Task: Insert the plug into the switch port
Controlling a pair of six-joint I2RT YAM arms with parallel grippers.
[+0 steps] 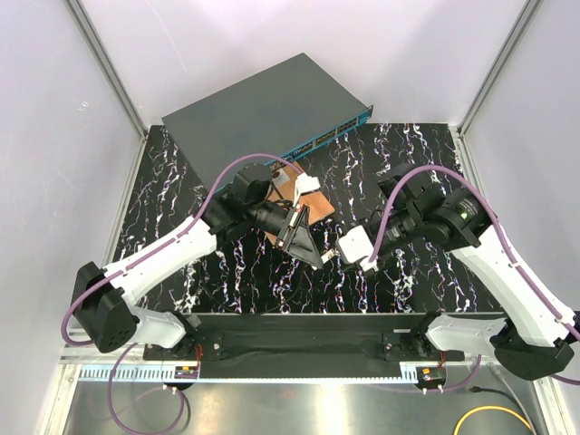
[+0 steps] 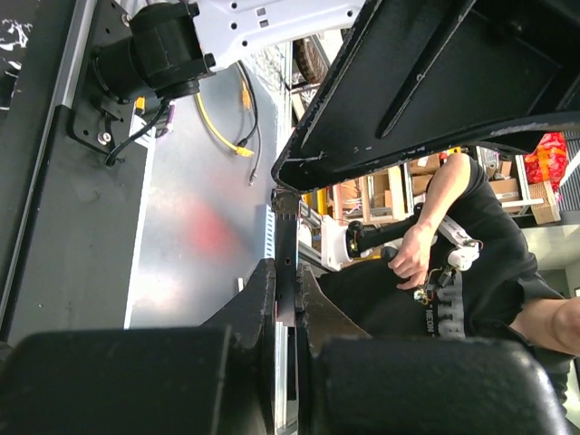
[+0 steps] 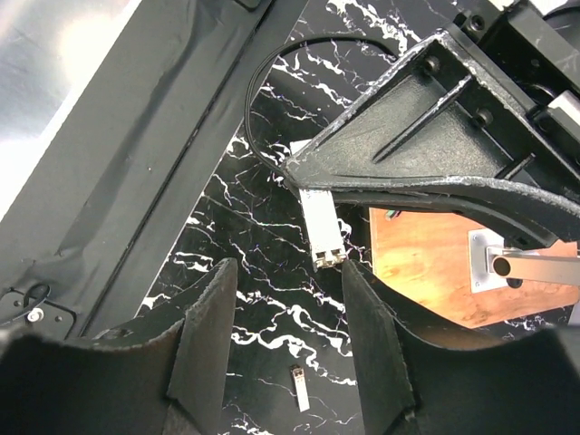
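Note:
The switch (image 1: pixel 263 113) is a dark grey box at the back of the table, its teal port face (image 1: pixel 337 133) turned toward the front right. My left gripper (image 1: pixel 319 256) is shut on a small silver plug (image 3: pixel 322 227), held above the marble table well in front of the switch. In the left wrist view the left gripper (image 2: pixel 292 272) pinches the plug, seen edge-on. My right gripper (image 3: pixel 288 267) is open, its jaws either side of the plug's free end, not touching it. It also shows in the top view (image 1: pixel 344 261).
A copper-brown board (image 1: pixel 304 207) lies between the grippers and the switch, with a metal bracket on it (image 3: pixel 494 263). A second small silver plug (image 3: pixel 296 387) lies on the table. A thin black cable (image 3: pixel 256 109) loops near the front rail (image 1: pixel 308 326).

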